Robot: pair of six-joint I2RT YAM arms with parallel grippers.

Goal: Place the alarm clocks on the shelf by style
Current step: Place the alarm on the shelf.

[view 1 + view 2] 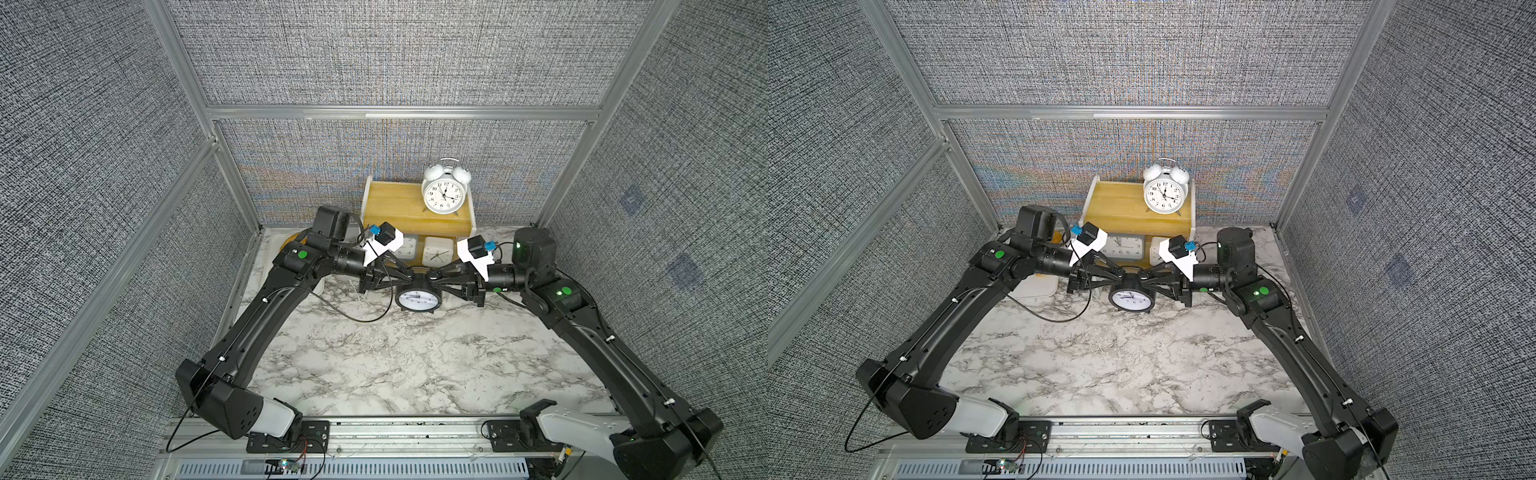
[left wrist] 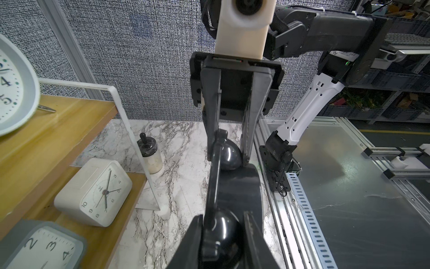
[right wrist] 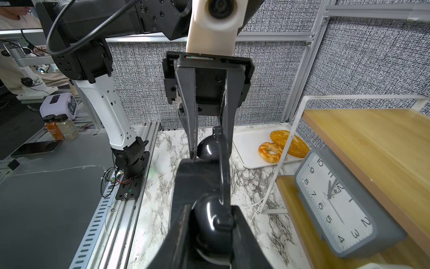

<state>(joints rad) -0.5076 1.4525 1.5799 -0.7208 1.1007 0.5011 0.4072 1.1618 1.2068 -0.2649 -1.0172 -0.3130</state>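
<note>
Two grippers are on one clock. The left gripper (image 1: 405, 275) and the right gripper (image 1: 434, 275) each pinch one shiny bell of the black clock (image 1: 417, 298). Both pairs of fingers look closed tight on the bells. The black clock is just in front of the shelf (image 1: 390, 203), with its face turned away from the shelf. Its feet hang well clear of the table (image 1: 415, 374).

I think this is the last clock, and you are at the carrying step. Next you need to let go with the right gripper, and carry the clock with the left arm alone to the shelf's top board. Then set the black clock down on the bare part of that board, beside the other bell clock. The bells are round and smooth, so I think they could slip if the left arm pulls away before the right gripper lets go.

The shelf's top board holds the white bell clock (image 1: 445, 192), toward the right arm's end. The shelf's lower board holds the grey-blue clock (image 3: 335, 200) and the small white square clock (image 2: 97, 193), side by side. Beside the shelf, on the left arm's side, the white tray (image 3: 246, 144) holds a bread ring (image 3: 270, 151) and a seeded roll (image 3: 289, 143). A small jar (image 2: 150, 153) with a dark lid stands by the shelf's other end.
</note>
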